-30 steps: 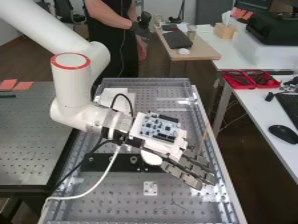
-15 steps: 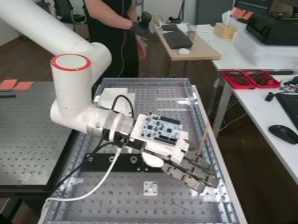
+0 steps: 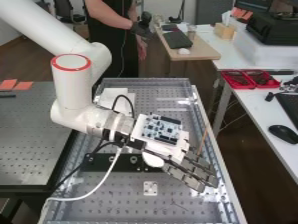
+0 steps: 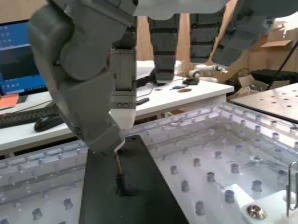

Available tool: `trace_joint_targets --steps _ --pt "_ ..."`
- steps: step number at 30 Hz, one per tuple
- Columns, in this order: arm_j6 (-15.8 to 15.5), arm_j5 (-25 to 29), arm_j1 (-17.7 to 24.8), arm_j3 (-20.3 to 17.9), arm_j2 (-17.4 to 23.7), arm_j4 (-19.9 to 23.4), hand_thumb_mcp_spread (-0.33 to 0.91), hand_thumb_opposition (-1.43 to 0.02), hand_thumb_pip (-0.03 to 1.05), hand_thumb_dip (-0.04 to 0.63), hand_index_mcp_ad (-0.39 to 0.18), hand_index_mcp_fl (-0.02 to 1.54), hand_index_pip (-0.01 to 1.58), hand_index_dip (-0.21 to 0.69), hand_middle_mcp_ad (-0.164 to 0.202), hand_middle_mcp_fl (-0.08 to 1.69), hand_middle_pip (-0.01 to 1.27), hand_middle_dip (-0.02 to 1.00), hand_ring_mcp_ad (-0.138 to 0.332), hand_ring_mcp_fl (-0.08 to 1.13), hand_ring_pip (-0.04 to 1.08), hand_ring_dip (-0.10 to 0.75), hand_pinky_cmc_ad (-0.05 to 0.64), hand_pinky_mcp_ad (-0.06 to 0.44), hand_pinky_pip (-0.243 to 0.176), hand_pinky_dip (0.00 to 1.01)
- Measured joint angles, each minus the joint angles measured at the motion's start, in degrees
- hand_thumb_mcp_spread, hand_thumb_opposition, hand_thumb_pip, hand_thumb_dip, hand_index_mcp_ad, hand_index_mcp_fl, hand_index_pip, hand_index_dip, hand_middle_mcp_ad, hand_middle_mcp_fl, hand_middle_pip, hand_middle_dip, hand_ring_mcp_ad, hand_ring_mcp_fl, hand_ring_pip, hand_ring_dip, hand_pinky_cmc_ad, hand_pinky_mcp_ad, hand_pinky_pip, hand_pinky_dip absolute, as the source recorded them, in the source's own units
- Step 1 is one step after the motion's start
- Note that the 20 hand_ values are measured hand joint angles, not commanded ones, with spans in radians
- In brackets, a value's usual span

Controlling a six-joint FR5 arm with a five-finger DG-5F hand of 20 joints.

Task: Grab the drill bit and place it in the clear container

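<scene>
From where I'm standing, the perforated desk (image 3: 120, 205) spreads out on all sides of the black plate (image 4: 149, 185), inside low see-through walls. I can't say whether that walled bed is the clear container meant in the task. The white arm (image 3: 70, 95) comes in on the left of the plate as the high view has it, and reaches above it. The hand (image 3: 186, 178) slants over the plate's right-hand end, a circuit board (image 3: 161, 128) on its back; its thumb and one finger look closed together in a pinch, the others fairly straight. A small white bracket (image 3: 151, 188) sits just on the near side of the plate. Smallest is the drill bit (image 4: 120, 165), thin and coppery, its upper end between those two tips, its dark lower end right at the plate; touching or not, I can't tell.

So I'd call this the grasping step. Next wants a firm grip and a straight lift off the plate before carrying across.
</scene>
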Motion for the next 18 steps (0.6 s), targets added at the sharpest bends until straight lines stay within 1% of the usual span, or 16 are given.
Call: trace_joint_targets --steps 4,7,9,11,13,18 --pt "0.1 -0.1 0.0 0.0 0.0 0.0 0.51 -0.91 0.58 0.302 -0.105 0.27 1.36 0.293 0.113 0.18 0.14 0.20 0.190 0.02 0.11 0.007 0.295 0.182 -0.091 0.18" --pt "0.2 -0.2 0.1 0.0 0.0 0.0 0.53 -0.91 0.58 0.302 -0.105 0.37 1.42 0.293 0.113 0.19 0.14 0.20 0.190 0.02 0.10 0.010 0.295 0.182 -0.091 0.18" --pt "0.4 -0.2 0.1 0.0 -0.1 0.0 0.53 -0.91 0.58 0.302 -0.105 0.38 1.46 0.293 0.113 0.19 0.14 0.20 0.190 0.02 0.10 0.010 0.295 0.182 -0.091 0.18" --pt "0.5 -0.2 0.2 0.0 -0.1 0.1 0.56 -0.91 0.58 0.302 -0.108 0.38 1.47 0.286 0.113 0.19 0.14 0.20 0.190 0.02 0.10 0.010 0.295 0.178 -0.091 0.18" --pt "0.5 -0.2 0.1 0.0 -0.1 0.2 0.56 -0.91 0.58 0.302 -0.119 0.39 1.47 0.286 0.113 0.19 0.14 0.20 0.194 0.02 0.10 0.010 0.295 0.182 -0.091 0.18" --pt "0.8 -0.1 0.1 0.0 -0.2 0.2 0.55 -0.90 0.58 0.298 -0.120 0.40 1.47 0.293 0.113 0.19 0.14 0.20 0.194 0.02 0.10 0.010 0.295 0.178 -0.091 0.18"
